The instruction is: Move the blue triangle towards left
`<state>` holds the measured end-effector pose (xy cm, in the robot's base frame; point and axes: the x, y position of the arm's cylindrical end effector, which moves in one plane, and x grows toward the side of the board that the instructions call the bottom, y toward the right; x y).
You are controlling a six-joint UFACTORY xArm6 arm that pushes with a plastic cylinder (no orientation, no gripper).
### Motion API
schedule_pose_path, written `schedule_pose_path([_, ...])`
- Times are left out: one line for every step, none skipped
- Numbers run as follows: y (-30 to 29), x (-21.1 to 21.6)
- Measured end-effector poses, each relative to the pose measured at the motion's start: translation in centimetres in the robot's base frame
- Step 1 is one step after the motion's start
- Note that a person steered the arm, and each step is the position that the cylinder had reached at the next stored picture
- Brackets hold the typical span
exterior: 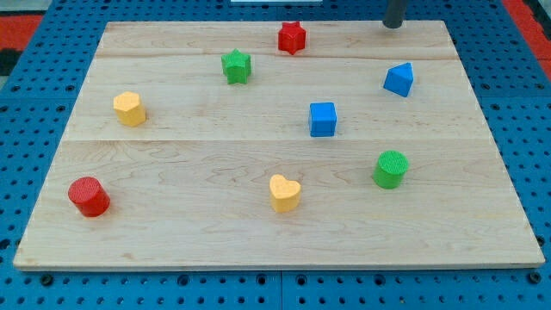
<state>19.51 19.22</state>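
The blue triangle (399,79) lies on the wooden board (172,164) at the view's upper right. My tip (393,25) shows at the view's top edge, a short way above the blue triangle and apart from it. A blue cube (323,119) sits below and left of the triangle.
A red star (292,37) and a green star (236,66) lie at the top middle. A yellow hexagon (129,108) is at the left, a red cylinder (89,196) at the lower left, a yellow heart (284,193) at the bottom middle, a green cylinder (391,168) at the lower right.
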Motion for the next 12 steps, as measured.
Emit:
schedule_pose_path([0.0, 0.0])
schedule_pose_path([0.1, 0.3])
schedule_pose_path([0.1, 1.1])
schedule_pose_path([1.2, 1.1])
schedule_pose_path([1.3, 1.1])
schedule_pose_path([1.5, 1.1])
schedule_pose_path([1.7, 1.1])
schedule_pose_path([3.6, 1.1])
schedule_pose_path([7.6, 1.1])
schedule_pose_path([9.7, 3.3])
schedule_pose_path([9.9, 3.3])
schedule_pose_path([9.9, 3.3])
